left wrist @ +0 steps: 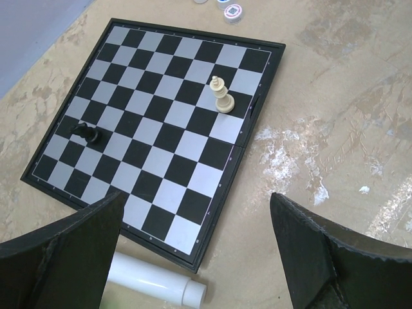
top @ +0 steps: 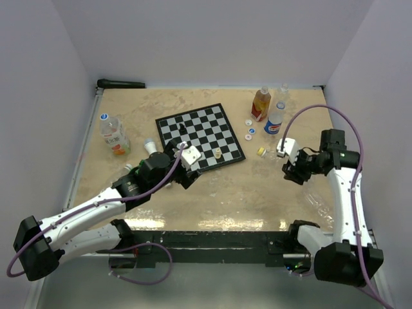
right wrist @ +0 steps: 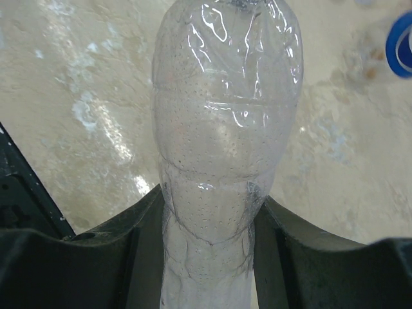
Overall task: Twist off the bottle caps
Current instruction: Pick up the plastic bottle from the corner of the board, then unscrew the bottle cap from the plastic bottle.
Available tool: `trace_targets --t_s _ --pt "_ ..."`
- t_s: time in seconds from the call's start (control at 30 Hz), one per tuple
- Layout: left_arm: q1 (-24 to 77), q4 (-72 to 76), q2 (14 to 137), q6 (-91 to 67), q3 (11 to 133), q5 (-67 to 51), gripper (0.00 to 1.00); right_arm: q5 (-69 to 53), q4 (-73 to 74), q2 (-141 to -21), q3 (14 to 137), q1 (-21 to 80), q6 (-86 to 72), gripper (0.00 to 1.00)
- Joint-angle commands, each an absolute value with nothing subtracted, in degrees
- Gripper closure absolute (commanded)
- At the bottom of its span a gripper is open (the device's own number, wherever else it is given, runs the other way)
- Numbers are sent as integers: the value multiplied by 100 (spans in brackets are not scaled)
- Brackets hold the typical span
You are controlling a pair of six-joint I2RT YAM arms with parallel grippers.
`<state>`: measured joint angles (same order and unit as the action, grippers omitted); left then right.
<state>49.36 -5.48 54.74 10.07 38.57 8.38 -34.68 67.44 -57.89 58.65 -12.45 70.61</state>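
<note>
My right gripper (right wrist: 209, 193) is shut on a clear, crumpled plastic bottle (right wrist: 225, 116), which reaches away from the jaws over the table; its yellow cap is visible in the top view. In the top view this gripper (top: 288, 165) is at the right, near small blue-and-white caps (top: 250, 131). My left gripper (left wrist: 196, 196) is wide open and holds nothing above the chessboard's near edge. Just below that edge lies a white bottle (left wrist: 145, 275) with its white cap (left wrist: 193, 294) on. In the top view the left gripper (top: 190, 156) is over the board's near-left side.
The chessboard (top: 212, 122) carries a cream piece (left wrist: 222, 95) and a black piece (left wrist: 87, 132). An orange bottle (top: 261, 103), a blue-labelled bottle (top: 275, 119) and a clear one (top: 282, 92) stand at the back right. A capped bottle (top: 114, 134) stands at the left.
</note>
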Motion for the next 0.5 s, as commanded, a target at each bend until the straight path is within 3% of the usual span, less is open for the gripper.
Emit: trace_targets --t_s 0.0,0.47 --pt "4860 -422 5353 932 3920 914 0 -3902 6302 -5941 5915 -651 6653 100" --pt "4772 -220 4510 -737 3587 27 1 -4746 5125 -6881 6029 1080 6109 99"
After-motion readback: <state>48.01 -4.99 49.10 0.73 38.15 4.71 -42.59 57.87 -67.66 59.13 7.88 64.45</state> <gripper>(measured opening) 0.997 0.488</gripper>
